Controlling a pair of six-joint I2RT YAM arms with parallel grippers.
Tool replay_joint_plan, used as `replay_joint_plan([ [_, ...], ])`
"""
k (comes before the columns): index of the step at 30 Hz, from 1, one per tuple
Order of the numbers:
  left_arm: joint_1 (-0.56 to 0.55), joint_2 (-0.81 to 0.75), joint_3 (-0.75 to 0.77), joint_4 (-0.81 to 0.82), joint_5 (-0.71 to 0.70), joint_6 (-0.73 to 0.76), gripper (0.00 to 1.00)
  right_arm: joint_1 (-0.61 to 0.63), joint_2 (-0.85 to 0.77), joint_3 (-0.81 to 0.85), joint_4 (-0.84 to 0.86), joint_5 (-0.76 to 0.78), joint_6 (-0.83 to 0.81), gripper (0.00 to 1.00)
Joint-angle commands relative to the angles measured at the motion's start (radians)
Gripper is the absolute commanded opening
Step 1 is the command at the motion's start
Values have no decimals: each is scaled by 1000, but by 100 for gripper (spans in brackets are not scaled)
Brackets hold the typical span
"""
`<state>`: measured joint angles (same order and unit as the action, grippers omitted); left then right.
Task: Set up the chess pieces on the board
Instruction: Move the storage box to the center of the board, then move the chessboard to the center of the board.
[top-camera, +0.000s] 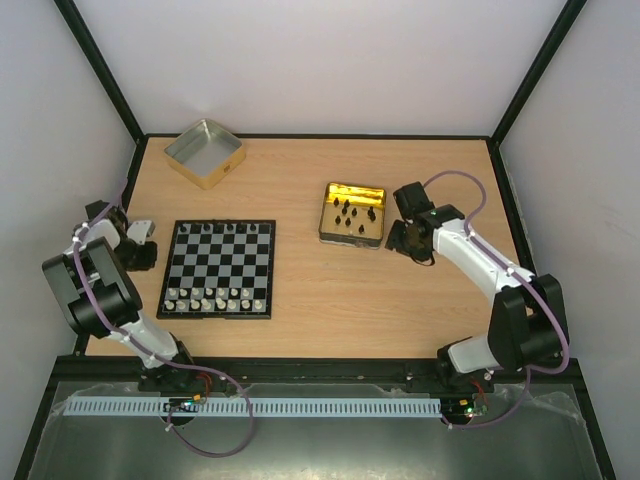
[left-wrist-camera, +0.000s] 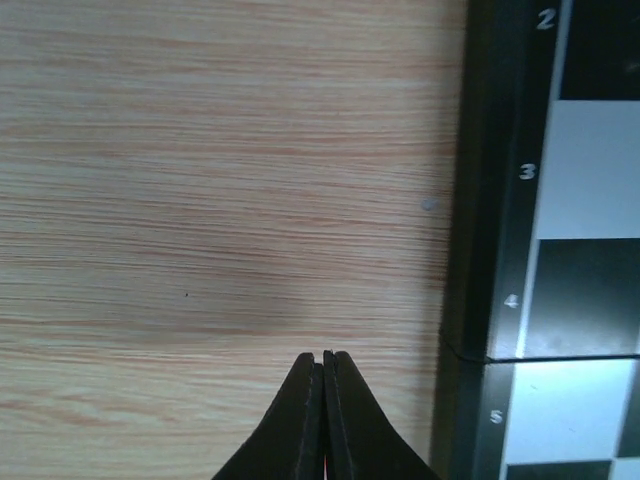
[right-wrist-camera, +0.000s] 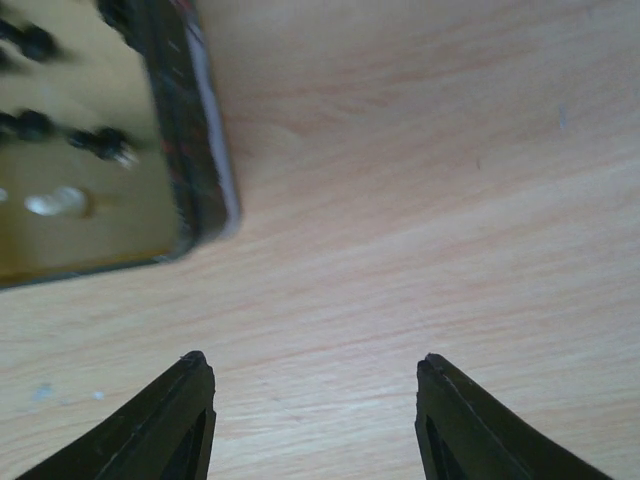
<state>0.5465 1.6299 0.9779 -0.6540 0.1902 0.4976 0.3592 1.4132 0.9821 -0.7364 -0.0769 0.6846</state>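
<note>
The board (top-camera: 217, 268) lies left of centre, with silvery-white pieces along its near rows and a few black chess pieces (top-camera: 228, 228) on its far row. Several more black chess pieces (top-camera: 353, 213) lie in a shiny gold tin (top-camera: 330, 212). They also show blurred in the right wrist view (right-wrist-camera: 100, 142). My left gripper (top-camera: 143, 252) is shut and empty, low over bare wood (left-wrist-camera: 324, 355) just left of the board's border (left-wrist-camera: 505, 200). My right gripper (top-camera: 400, 238) is open and empty (right-wrist-camera: 312, 365), over the table beside the gold tin's wall (right-wrist-camera: 195, 150).
A silver-lined square tin (top-camera: 204, 152) stands at the back left. Black frame posts and white walls close in the table (top-camera: 420, 300) on three sides.
</note>
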Motion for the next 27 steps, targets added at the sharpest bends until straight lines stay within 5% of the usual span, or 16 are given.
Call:
replay_joint_plan([
  [1, 8, 39, -30, 89, -41, -13, 3, -6, 17, 106, -49, -4, -19, 54],
  [27, 13, 143, -99, 199, -100, -36, 2, -6, 352, 263, 51, -96, -45, 52],
])
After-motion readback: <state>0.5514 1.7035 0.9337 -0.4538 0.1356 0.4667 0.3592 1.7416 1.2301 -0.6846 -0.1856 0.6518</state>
